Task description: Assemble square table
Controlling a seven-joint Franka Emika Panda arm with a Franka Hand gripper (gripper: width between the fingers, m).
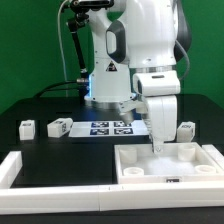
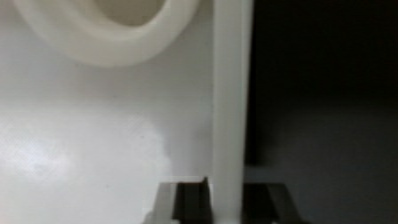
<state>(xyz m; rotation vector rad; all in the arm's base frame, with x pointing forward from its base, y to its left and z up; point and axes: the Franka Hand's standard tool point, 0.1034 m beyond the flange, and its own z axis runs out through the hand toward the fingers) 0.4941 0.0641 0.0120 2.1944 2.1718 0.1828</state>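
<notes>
The square table panel [image 1: 170,162] is white with a raised rim and lies at the exterior view's front right, with round sockets in its corners. My gripper [image 1: 158,143] reaches straight down onto its far rim. In the wrist view the rim wall [image 2: 226,100] runs between my two dark fingers [image 2: 187,203], which touch it on both sides, so the gripper [image 2: 226,203] is shut on the rim. One round socket [image 2: 125,30] shows on the panel's inner floor. Small white leg blocks lie on the table: two at the exterior view's left [image 1: 27,127] [image 1: 60,126], one at its right [image 1: 186,129].
The marker board [image 1: 108,127] lies flat at the robot's base. Long white border bars [image 1: 55,172] run along the front and the exterior view's left. The tabletop is black, and a green wall stands behind.
</notes>
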